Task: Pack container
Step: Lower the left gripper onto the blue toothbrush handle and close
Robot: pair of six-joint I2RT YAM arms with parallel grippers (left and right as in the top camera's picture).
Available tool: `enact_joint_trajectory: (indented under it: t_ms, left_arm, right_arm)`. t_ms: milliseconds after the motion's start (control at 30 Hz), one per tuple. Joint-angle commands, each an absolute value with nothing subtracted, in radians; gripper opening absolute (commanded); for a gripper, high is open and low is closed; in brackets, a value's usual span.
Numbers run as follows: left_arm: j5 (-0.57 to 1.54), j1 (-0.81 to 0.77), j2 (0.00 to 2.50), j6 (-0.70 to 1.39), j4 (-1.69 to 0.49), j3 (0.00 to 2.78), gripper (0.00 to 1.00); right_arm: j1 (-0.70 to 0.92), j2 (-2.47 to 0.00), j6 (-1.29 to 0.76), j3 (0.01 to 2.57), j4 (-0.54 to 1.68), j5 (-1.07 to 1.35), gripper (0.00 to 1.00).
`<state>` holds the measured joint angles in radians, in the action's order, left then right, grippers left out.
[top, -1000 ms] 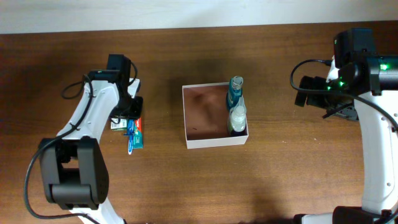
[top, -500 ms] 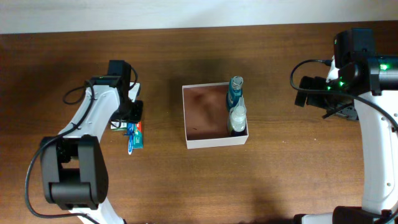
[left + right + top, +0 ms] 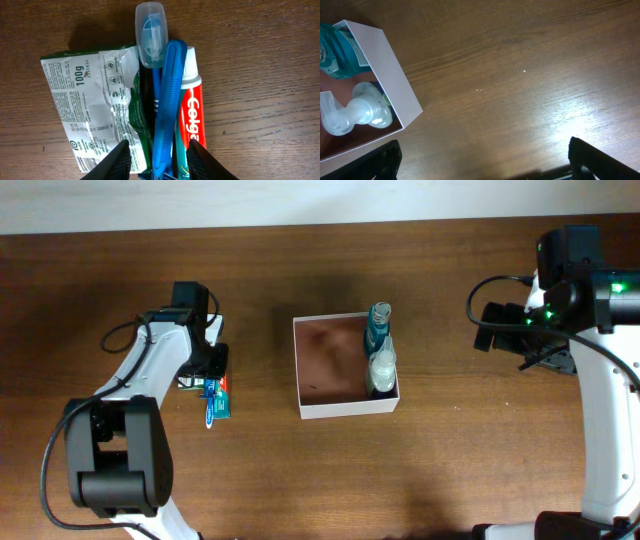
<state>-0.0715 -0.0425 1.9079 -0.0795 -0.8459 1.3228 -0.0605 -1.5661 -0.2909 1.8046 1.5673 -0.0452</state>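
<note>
My left fingers [image 3: 160, 151], apart, straddle the near-far toothbrush [image 3: 167, 100]; the container [image 3: 346, 411] lies to their right. My right fingers [image 3: 485, 160] gape empty.

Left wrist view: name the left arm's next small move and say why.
Probably close the left gripper on the blue toothbrush: its jaws stand apart either side of it and the toothpaste tube, both outside the container.
</note>
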Motion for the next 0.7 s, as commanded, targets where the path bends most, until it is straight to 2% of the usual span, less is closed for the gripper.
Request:
enact_joint_trajectory:
  t_ms: [0, 667]
  left_arm:
    - [-0.067, -0.036, 1.919, -0.085, -0.837, 1.313, 0.37]
    - [-0.021, -0.036, 1.919, -0.084, -0.822, 1.311, 0.25]
  right_arm:
    - [-0.067, -1.549, -0.292, 1.818, 1.567, -0.057, 0.99]
    - [-0.067, -1.549, -0.292, 1.818, 1.567, -0.057, 0.99]
